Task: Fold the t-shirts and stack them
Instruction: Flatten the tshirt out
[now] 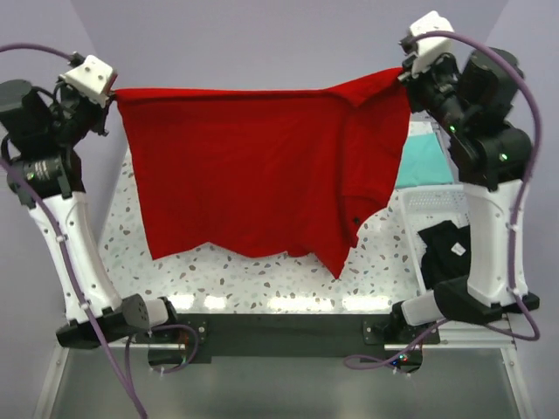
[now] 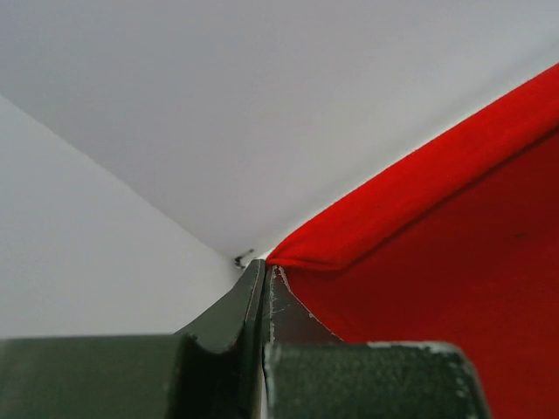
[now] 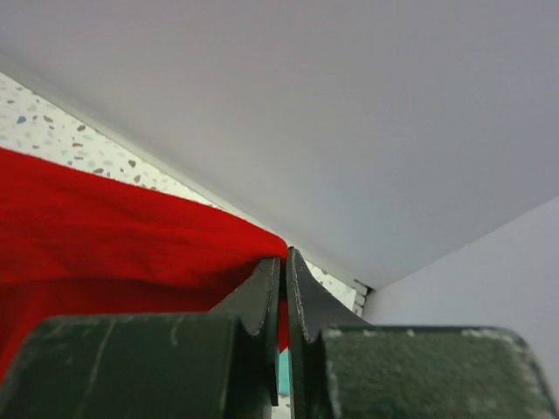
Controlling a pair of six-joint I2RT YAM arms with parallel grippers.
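Observation:
The bright red t-shirt (image 1: 253, 175) hangs spread in the air between both arms, its lower edge just over the speckled table (image 1: 262, 279). My left gripper (image 1: 115, 93) is shut on its upper left corner; the wrist view shows red cloth (image 2: 419, 262) pinched at the fingertips (image 2: 253, 284). My right gripper (image 1: 404, 74) is shut on the upper right corner, with red cloth (image 3: 113, 236) caught between the fingertips (image 3: 271, 279). The mint-teal t-shirt (image 1: 423, 161) lies at the right behind the red one. The black t-shirt (image 1: 445, 249) sits in the basket at the right.
A white lattice basket (image 1: 428, 202) stands at the table's right side, next to the right arm. Grey walls close the back and sides. A dark rail (image 1: 279, 332) with the arm bases runs along the near edge.

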